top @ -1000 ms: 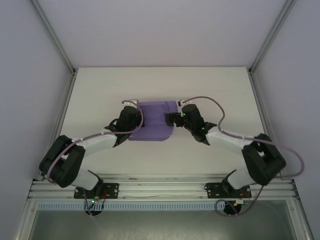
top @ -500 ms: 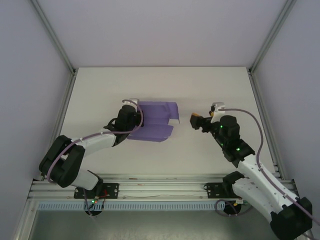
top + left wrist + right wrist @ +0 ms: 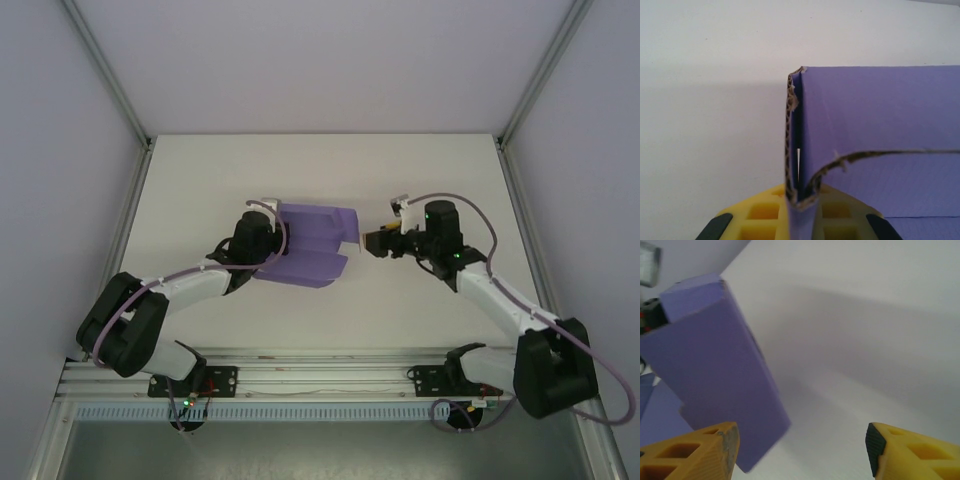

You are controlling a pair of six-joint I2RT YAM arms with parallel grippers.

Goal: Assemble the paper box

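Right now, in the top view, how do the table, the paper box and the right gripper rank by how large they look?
1. table, the largest by far
2. paper box, clearly smaller
3. right gripper, the smallest
The differences are plain, so none of them tie.

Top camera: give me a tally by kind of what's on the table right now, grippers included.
Purple paper box: 1
Grippers: 2 (left gripper shut on the box's edge, right gripper open, off the box)
Total: 3
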